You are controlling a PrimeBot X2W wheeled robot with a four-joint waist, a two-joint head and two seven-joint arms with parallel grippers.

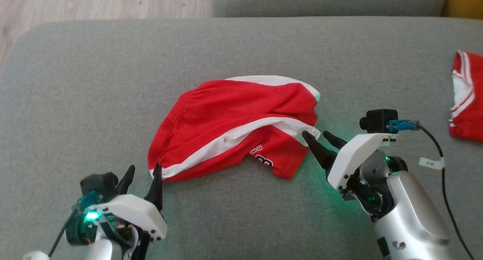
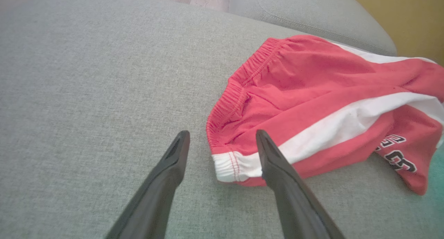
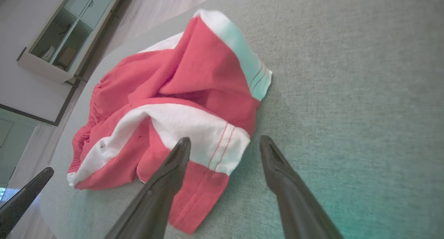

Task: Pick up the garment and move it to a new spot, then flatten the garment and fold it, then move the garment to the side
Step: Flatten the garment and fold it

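Head view gives you the red shorts (image 1: 234, 120) lying crumpled near the middle of the grey sofa cushion (image 1: 94, 82), with the white side stripes showing and one leg folded over itself. Your left gripper (image 1: 145, 166) sits at the near-left corner by the elastic waistband, jaws spread wide and holding nothing. One finger lies over the end of the white stripe, the other over bare cushion. Your right gripper (image 1: 314, 133) is also wide and empty at the opposite end, with one fingertip over a leg's white hem; whether it touches, I cannot tell. I judge the two are set at opposite ends so you can pinch both corners and lift the cloth stretched rather than bunched. A second red-and-white garment (image 1: 468, 101) lies well apart at the cushion's right edge. As for containers, right wrist view catches a glass-fronted cabinet (image 3: 59, 34) across the room, its contents too blurred to name.
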